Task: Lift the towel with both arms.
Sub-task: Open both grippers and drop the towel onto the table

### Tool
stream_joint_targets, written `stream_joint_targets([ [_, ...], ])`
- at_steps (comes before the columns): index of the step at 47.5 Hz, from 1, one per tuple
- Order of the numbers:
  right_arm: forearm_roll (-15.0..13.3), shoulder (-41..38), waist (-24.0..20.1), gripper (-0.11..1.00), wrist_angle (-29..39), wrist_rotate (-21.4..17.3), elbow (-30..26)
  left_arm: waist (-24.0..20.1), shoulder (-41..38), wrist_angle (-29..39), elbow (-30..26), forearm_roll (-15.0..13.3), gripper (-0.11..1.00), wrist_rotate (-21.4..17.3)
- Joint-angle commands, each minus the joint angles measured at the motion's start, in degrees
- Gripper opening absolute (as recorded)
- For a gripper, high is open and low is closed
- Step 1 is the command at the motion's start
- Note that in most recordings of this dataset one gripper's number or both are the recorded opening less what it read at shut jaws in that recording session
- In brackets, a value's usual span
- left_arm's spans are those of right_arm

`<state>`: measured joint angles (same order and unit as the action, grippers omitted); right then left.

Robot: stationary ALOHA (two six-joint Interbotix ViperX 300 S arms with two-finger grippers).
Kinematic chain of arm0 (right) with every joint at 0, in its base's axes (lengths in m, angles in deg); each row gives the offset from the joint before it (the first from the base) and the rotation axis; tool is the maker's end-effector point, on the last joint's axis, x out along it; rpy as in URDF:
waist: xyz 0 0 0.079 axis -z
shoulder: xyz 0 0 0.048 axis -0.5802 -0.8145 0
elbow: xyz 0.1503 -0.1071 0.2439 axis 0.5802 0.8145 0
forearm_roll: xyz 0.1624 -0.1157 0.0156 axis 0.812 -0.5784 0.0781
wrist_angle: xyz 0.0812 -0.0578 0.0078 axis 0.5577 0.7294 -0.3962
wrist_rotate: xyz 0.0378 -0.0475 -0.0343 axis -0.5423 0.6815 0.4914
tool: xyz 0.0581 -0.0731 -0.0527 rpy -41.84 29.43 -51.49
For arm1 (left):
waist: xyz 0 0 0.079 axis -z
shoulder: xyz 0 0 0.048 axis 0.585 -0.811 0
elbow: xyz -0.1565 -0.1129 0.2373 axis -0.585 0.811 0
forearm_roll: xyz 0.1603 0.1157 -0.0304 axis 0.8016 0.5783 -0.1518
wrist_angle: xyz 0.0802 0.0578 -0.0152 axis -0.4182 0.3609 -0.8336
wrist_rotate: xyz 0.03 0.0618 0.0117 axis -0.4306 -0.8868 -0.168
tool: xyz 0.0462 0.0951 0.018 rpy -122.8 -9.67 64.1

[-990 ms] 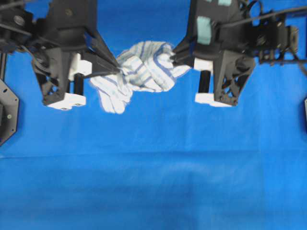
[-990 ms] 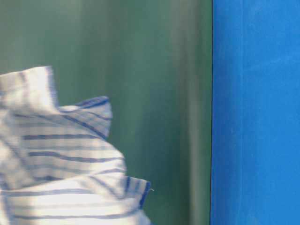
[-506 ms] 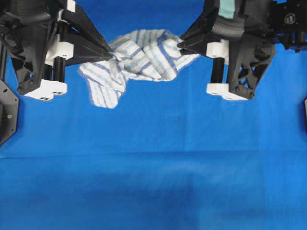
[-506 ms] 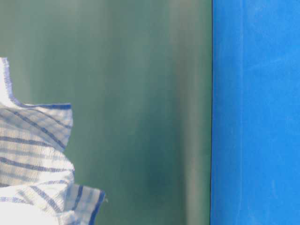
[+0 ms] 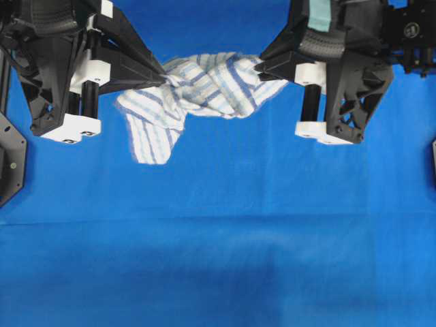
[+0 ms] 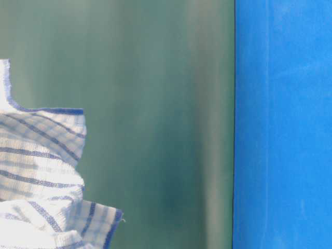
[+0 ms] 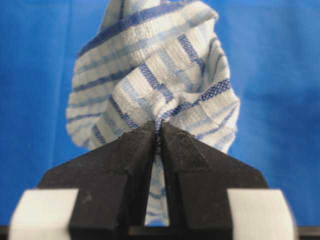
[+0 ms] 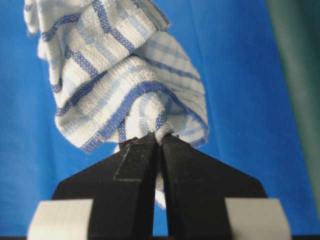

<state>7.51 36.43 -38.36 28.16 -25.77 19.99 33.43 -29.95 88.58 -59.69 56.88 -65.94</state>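
A: Look at your overhead view. The towel [image 5: 204,85], white with blue stripes, hangs between the two grippers near twelve o'clock, over the blue cloth [image 5: 218,238] that covers the table.

B: And what has hold of it?

A: Your left gripper [image 5: 163,80] comes in from nine o'clock. Its black fingers [image 7: 132,150] are pressed nearly together, with only a thin slit between them, and a bunched fold of the towel is pinched at their tips. You see that plainly in the left wrist view.

B: The other side?

A: Your right gripper [image 5: 257,66] reaches in from three o'clock and does the same. In the right wrist view its fingers [image 8: 187,157] are clamped close on a twisted corner of the towel, with the rest of the fabric spreading away toward twelve o'clock.

B: How does the fabric lie?

A: It sags slightly between the two pinch points, and one loose flap drops toward seven o'clock below your left gripper's tips. In the table-level view you catch only a crumpled edge of the towel at eight o'clock against a green backdrop [image 6: 155,104].
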Motion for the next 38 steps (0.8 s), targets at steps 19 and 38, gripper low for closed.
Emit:
stream_joint_targets([
  [19, -0.35, 0.79, -0.09, 0.65, -0.53, -0.26, -0.88, 0.09, 0.88, -1.41, -0.35, 0.0, 0.89, 0.26],
  [38, -0.35, 0.79, -0.09, 0.66, -4.83, -1.85, 8.53, 0.18, 0.0, -8.79, 11.25, 0.0, 0.89, 0.35],
])
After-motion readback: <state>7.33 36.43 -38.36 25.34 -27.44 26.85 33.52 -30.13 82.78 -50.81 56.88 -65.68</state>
